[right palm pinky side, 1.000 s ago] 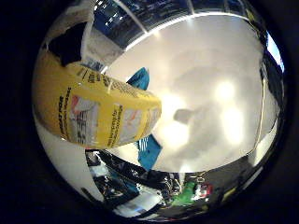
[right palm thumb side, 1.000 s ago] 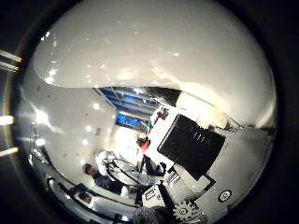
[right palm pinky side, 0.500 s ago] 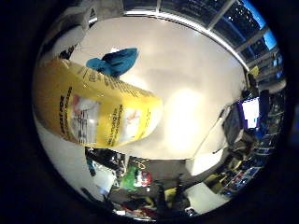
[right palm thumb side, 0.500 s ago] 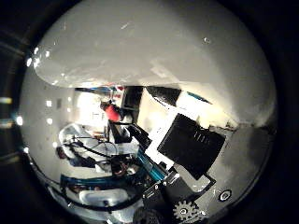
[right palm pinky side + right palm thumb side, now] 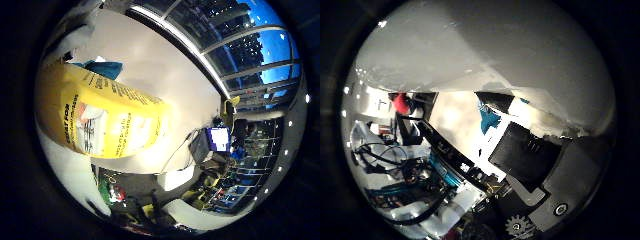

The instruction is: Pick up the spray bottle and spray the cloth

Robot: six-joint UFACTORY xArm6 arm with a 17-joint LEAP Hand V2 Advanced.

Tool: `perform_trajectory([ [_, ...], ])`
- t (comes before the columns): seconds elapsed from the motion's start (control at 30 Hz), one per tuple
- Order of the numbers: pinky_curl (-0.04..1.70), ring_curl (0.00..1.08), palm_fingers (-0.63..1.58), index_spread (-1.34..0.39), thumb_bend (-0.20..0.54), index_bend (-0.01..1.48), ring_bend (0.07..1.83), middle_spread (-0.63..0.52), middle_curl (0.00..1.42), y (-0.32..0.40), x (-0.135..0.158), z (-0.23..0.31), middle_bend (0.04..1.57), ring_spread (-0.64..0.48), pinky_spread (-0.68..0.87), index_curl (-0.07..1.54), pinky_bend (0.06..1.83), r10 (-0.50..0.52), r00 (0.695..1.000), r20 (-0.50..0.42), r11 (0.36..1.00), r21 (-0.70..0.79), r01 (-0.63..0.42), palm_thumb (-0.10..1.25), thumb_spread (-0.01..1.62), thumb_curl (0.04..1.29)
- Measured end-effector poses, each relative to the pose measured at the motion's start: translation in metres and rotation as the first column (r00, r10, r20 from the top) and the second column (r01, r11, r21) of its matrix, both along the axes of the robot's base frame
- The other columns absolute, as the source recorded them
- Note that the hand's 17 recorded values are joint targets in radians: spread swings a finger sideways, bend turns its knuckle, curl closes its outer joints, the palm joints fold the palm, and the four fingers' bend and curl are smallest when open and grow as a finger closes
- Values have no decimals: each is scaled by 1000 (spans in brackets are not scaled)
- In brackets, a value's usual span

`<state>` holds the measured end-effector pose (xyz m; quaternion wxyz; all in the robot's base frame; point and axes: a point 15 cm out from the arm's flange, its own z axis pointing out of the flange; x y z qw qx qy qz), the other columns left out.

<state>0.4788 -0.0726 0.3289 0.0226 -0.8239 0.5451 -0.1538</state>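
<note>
Close against the palm, the spray bottle (image 5: 107,122) fills much of the little-finger-side view: a yellow body lifted clear of the worktop (image 5: 165,75). On the thumb side, the hand (image 5: 540,170) shows black and white parts lying along a pale curved surface that is probably the bottle's upper part, so the fingers (image 5: 522,152) seem wrapped round the bottle, though the contact itself is hidden from me.

Further out, beyond the bottle's far edge, the teal cloth (image 5: 105,67) lies on the worktop, partly covered by the bottle from this angle.

The bottle's long axis lies roughly level with the worktop rather than upright. Its nozzle is out of sight in both views, so I cannot tell which way the spray would go.

That is the main risk as I judge it: if the nozzle is not turned toward the cloth, the spray lands on the worktop. A loose hold on the smooth body could also let it twist or slip when the trigger is squeezed.
</note>
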Motion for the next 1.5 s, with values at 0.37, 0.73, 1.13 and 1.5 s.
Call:
perform_trajectory([
  [0.37, 1610, 846, 1111, -220, -14, 1163, 1344, -106, 713, 26, -30, -70, 1427, -237, -159, 877, 1002, 30, 997, -71, 999, -27, -32, 1030, 1041, 640],
  [0.73, 1617, 855, 1112, -221, -14, 1159, 1344, -105, 710, 20, -36, -25, 1430, -239, -160, 876, 998, 31, 999, 17, 998, -60, -30, 1019, 1034, 649],
  [1.13, 1603, 860, 1114, -223, -14, 1155, 1340, -104, 709, 42, -46, -66, 1431, -240, -160, 878, 1002, -82, 997, -4, 992, 95, 82, 1017, 1034, 655],
  [1.5, 1595, 864, 1115, -222, -14, 1158, 1337, -104, 707, 125, -27, -38, 1430, -241, -161, 880, 1003, -141, 990, 15, 875, 469, 118, 1017, 1035, 658],
])
